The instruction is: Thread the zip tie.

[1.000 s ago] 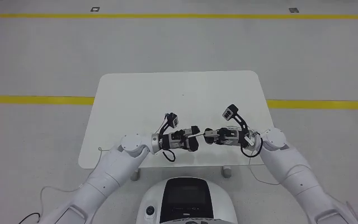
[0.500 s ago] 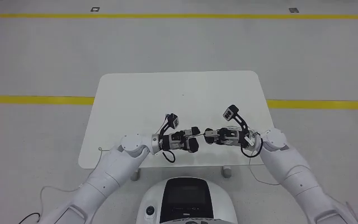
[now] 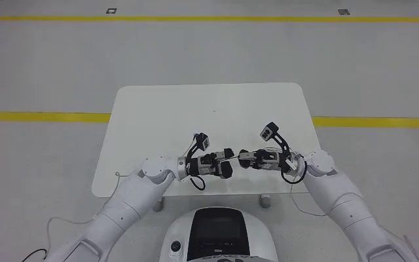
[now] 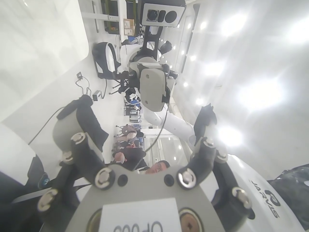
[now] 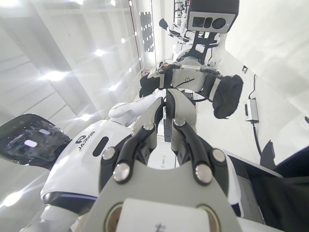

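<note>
Both grippers hang face to face just above the front edge of the white table (image 3: 196,111). My right gripper (image 5: 167,94) is shut on a dark ridged strip, the zip tie (image 5: 169,107), which runs lengthwise between its fingers. A thin dark end (image 5: 186,82) reaches toward the palm of the left gripper (image 5: 188,90). My left gripper (image 4: 142,114) stands wide open with black-padded fingertips (image 4: 79,108) and the zip tie's thin end between them. Seen from above, the left gripper (image 3: 226,162) and right gripper (image 3: 243,159) almost touch.
The tabletop behind the grippers is bare white. Grey floor with yellow lines (image 3: 52,116) surrounds the table. Cables (image 3: 196,180) hang from the wrists by the table's front edge.
</note>
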Robot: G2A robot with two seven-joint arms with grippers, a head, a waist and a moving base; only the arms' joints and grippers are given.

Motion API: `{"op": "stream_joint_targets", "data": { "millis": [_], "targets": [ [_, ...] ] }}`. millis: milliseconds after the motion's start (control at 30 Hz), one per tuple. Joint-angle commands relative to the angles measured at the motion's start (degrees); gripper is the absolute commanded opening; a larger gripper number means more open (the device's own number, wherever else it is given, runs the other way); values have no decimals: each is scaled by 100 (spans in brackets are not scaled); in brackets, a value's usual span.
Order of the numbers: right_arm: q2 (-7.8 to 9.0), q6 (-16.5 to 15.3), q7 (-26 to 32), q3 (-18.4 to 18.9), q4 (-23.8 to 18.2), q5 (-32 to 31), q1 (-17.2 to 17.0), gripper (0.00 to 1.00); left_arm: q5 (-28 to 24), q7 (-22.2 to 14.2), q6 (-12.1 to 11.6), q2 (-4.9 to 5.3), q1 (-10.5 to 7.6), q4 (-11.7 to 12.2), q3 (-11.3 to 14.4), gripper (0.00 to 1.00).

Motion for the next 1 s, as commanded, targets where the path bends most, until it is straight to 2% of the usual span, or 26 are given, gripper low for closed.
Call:
{"op": "stream_joint_targets", "data": {
  "millis": [0,400,733,800,867,967],
  "targets": [
    [2,8,7,22,-21,-11,-16,0,-20,7,-4,1,4,-2,2,100],
    [-10,62,43,68,-103,-68,-64,0,-82,-3,-11,9,-3,18,9,100],
    [-46,83,11,28,-13,-139,-35,0,-108,-34,-22,15,-12,19,26,100],
    [-48,114,-7,25,36,-199,-17,0,-109,-38,-29,18,-13,23,26,88],
    [-49,141,-11,20,64,-253,-6,0,-109,-38,-35,20,-14,25,27,83],
    [-46,183,-22,26,104,-358,15,0,-106,-36,-40,23,-15,25,27,69]
  ]
}}
